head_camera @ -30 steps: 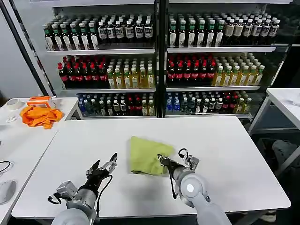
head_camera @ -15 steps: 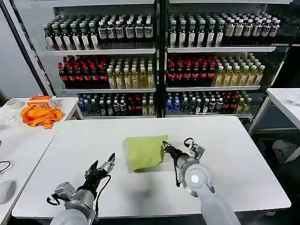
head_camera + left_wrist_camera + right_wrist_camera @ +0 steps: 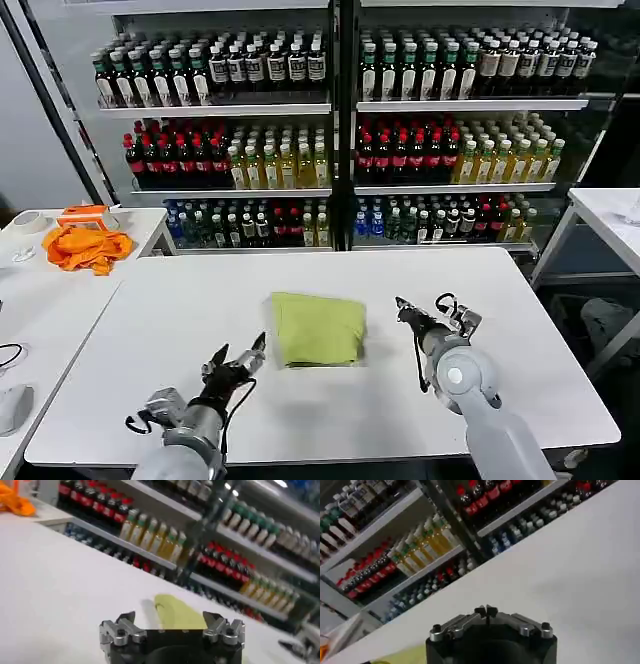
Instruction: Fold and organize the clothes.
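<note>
You've got the T-shirt folded into a compact, roughly square lime-green pad, lying flat on the white table, near the middle, between the two grippers.

Left gripper: low over the table, just off the shirt's near-left corner, not touching it. Fingers are spread apart and hold nothing. From your left wrist view the gripper points at the shirt, which shows between the spread fingertips, its near edge hidden behind the gripper body.

Right gripper: out to the right of the shirt, apart from it, with a clear strip of table between fingertips and the shirt's right edge. Your right wrist view shows the tips of the gripper pinched together with nothing between them. A sliver of the green fabric sits at the frame's lower corner, off to the side of the gripper body.

Behind the table: shelves of bottles. An orange cloth lies on the side table at your left, well apart from the shirt.
</note>
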